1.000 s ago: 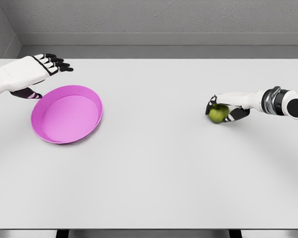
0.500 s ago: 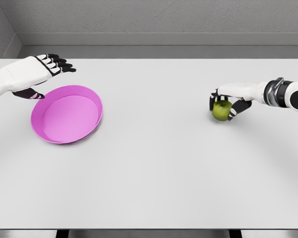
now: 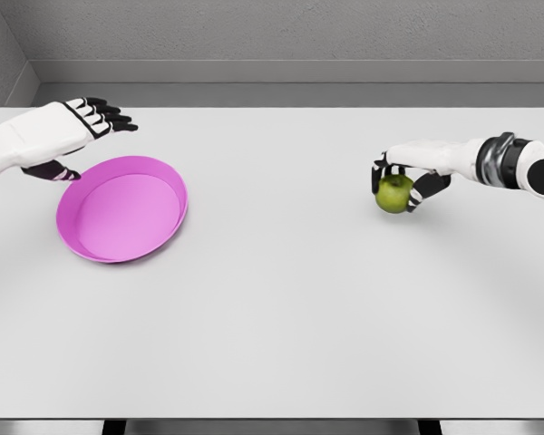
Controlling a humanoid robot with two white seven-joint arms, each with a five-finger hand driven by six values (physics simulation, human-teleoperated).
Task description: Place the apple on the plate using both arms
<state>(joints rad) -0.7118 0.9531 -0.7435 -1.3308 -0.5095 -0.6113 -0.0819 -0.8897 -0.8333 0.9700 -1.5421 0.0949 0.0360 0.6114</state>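
Fingers [image 3: 386, 169] of the right hand [image 3: 415, 172] curl over the green apple [image 3: 394, 193], gripping it at the counter's [image 3: 281, 299] three o'clock; the left hand [image 3: 59, 131] hovers spread, empty, at the pink plate's [image 3: 118, 245] eleven o'clock.

Room and furniture. A wide white desk [image 3: 281, 299] with a matte, even surface fills most of the view — its near edge runs along the bottom, with two dark supports [image 3: 114, 426] showing beneath it. Behind the desk's far edge lies a strip of grey floor [image 3: 299, 94], met by a pale baseboard [image 3: 299, 72]. A grey textured back wall [image 3: 290, 29] rises above; a second grey wall [image 3: 2, 63] closes the left corner. Lighting is soft and diffuse — shadows are faint.
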